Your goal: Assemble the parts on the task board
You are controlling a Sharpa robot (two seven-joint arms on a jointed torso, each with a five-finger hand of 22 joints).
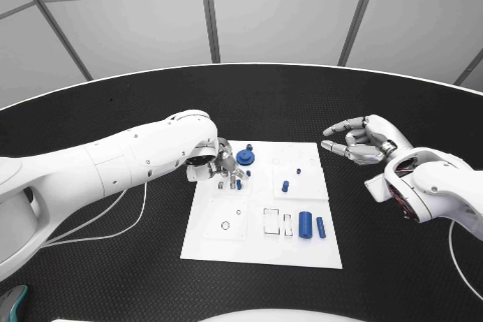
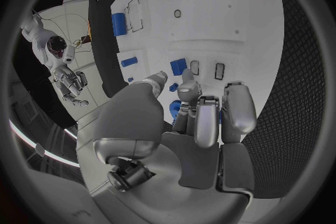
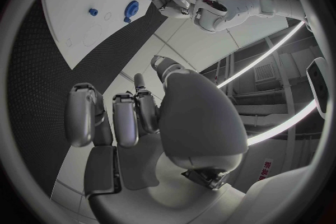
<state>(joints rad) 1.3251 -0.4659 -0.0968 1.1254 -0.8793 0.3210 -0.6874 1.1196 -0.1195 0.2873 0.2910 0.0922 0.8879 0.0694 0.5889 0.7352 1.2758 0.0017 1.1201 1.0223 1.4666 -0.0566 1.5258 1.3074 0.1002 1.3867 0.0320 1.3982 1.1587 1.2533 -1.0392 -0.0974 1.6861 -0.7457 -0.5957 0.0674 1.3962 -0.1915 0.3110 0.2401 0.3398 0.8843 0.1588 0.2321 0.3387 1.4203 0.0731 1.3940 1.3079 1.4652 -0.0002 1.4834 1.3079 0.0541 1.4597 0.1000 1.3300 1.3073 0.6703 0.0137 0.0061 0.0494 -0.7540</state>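
Lying scattered on the white task board (image 1: 264, 249), small blue parts (image 1: 305, 225); both hands' grips unclear.

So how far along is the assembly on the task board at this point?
Early, by the look of it. On the task board, a blue cylinder and a slimmer blue rod lie loose near the front, and small blue pegs sit mid-board. The left hand works over the blue round part; whether it grips anything is unclear. The right hand hovers beside the board, holding nothing.
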